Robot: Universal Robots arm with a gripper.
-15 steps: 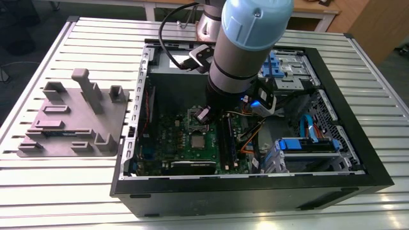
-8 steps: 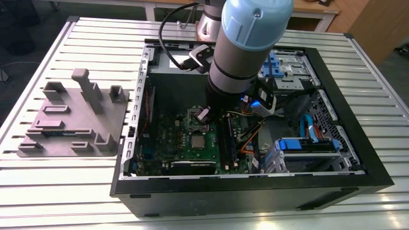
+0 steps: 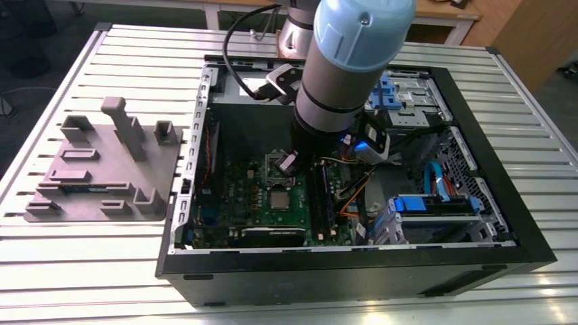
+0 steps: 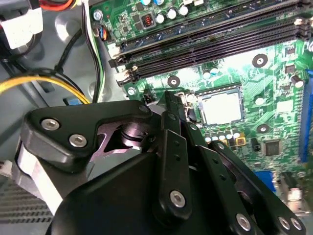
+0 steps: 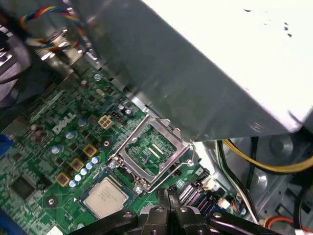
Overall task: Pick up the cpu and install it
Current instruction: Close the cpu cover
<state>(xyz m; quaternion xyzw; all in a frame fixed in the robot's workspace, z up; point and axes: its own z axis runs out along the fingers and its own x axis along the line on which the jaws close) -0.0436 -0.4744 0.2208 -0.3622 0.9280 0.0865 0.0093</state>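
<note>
Just beyond the jaws, the cpu sits socketed.

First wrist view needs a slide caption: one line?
CPU seated in motherboard socket, retention frame raised, gripper just above.

The cpu has a silver top with a pale rim and sits on a green board dotted with small silver and yellow parts. The case is black outside, grey inside, with blue clips and a blue drive tab. The arm is pale blue and grey. The gripper is black with silver screws. A grey fixture lies on the striped silver surface. Yellow wire crosses grey metal.
</note>
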